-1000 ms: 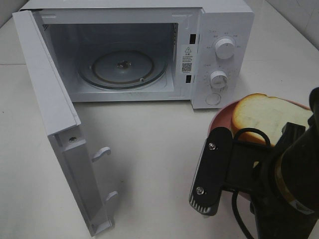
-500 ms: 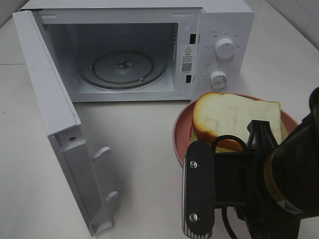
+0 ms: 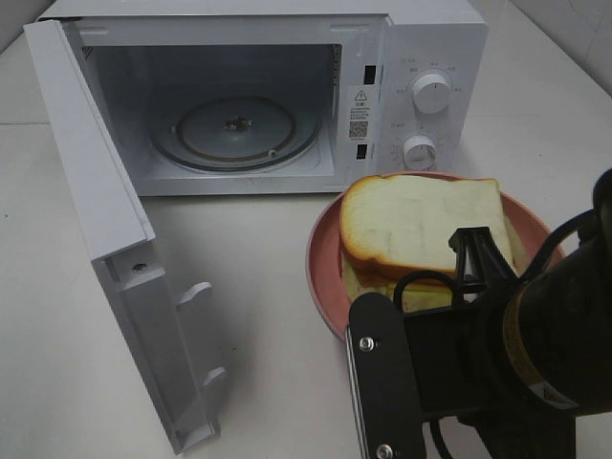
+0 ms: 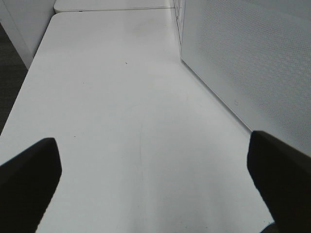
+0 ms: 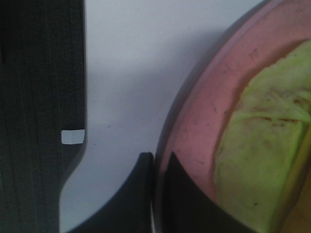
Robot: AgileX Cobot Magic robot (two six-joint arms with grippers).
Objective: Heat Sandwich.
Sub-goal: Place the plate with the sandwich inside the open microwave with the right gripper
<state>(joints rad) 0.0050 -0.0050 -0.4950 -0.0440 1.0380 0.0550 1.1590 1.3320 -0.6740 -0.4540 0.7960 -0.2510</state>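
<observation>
The sandwich (image 3: 421, 225), a bread slice over a yellowish-green layer, lies on a round pink plate (image 3: 323, 260) in front of the microwave's control panel. My right arm (image 3: 535, 335) reaches in from the lower right and covers the plate's near edge. In the right wrist view my right gripper (image 5: 155, 162) is shut on the plate's rim (image 5: 194, 126), with the greenish sandwich (image 5: 262, 160) just beyond it. My left gripper (image 4: 155, 179) stands open over bare table, nothing between its fingers (image 4: 29, 170).
The white microwave (image 3: 421, 57) stands at the back, its door (image 3: 96, 220) swung wide open to the left. A glass turntable (image 3: 234, 129) lies inside. In the left wrist view the perforated door face (image 4: 252, 63) stands close beside my left gripper.
My right arm has carried the plate with the sandwich to the left, closer to the front of the microwave's opening. The left gripper has not moved.
</observation>
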